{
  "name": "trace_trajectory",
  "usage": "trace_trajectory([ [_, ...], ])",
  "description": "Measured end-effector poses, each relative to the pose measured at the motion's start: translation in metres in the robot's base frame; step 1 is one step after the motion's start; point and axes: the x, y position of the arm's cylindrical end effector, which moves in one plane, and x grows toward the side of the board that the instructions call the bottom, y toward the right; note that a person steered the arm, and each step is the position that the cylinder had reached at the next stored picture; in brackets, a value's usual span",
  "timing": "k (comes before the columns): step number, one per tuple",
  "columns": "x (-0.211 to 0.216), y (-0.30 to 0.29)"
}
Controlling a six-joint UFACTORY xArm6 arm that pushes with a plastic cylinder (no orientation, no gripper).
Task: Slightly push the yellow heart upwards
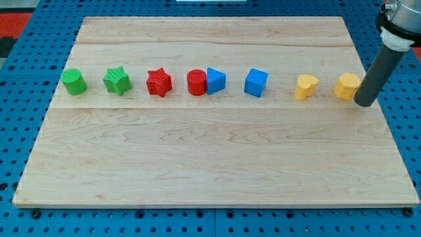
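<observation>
- The surface point(217, 171), a pale wooden board lying on a blue pegboard point(20, 131), fills most of the view; its lower half is bare wood.
- The dark rod point(378, 72) enters from the 2 o'clock corner and slants down to the board's right edge. The arm carries no gripper, so nothing is clenched or grasped.
- The rod ends in my tip point(364, 103), which sits at 3 o'clock of the board's centre, just beside the yellow block point(348, 85) on that block's 4 o'clock side; whether they touch cannot be told.
- Eight blocks stand in one row across the board's upper middle, running from 9 o'clock to 3 o'clock.
- The blue cube point(256, 82) stands right of centre, apart from its neighbours.
- The blue triangle point(216, 81) is touching the red cylinder point(196, 82) at its 9 o'clock.
- The red star point(158, 82) stands near the cylinder's 9 o'clock side.
- The green star point(117, 81) and the green cylinder point(74, 81) close the row at the 9 o'clock end.
- The yellow heart point(305, 86) stands between the blue cube and the yellow block, at 9 o'clock of my tip and well clear of it, with the yellow block between them.
- The yellow block's exact shape cannot be made out.
</observation>
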Motion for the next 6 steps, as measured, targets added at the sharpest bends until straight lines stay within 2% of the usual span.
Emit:
trace_trajectory([
  [1, -0.020, 0.000],
  [2, -0.028, -0.042],
  [3, -0.014, -0.023],
  [5, 0.007, -0.086],
  [6, -0.011, -0.109],
])
